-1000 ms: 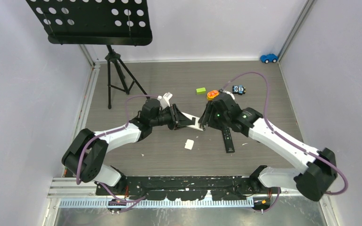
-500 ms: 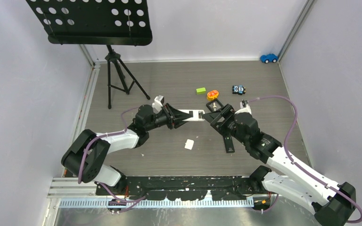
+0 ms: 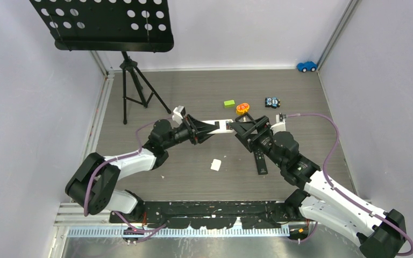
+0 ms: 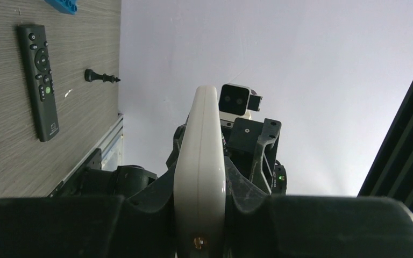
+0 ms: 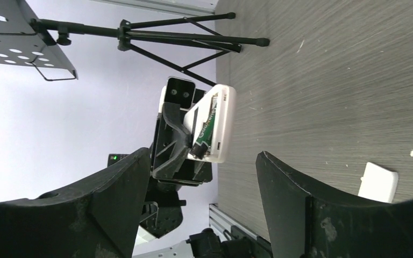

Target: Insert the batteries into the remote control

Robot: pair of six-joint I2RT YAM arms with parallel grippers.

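Grey wood-grain desk (image 3: 193, 91), pale walls, a music stand (image 3: 113, 43) in the far corner. Above the desk the left gripper (image 3: 198, 130) is clamped on the white remote (image 3: 219, 127), holding it in the air, end-on to the right gripper (image 3: 243, 130). That one's jaws stand apart just off it, holding nothing. The right wrist view shows the remote's back open, with what looks like a green-printed battery (image 5: 206, 126) inside. I'd call this the loading step. Next, I think: seat any cell left, though I see none loose, then fetch the white cover (image 3: 215, 165) lying on the desk.
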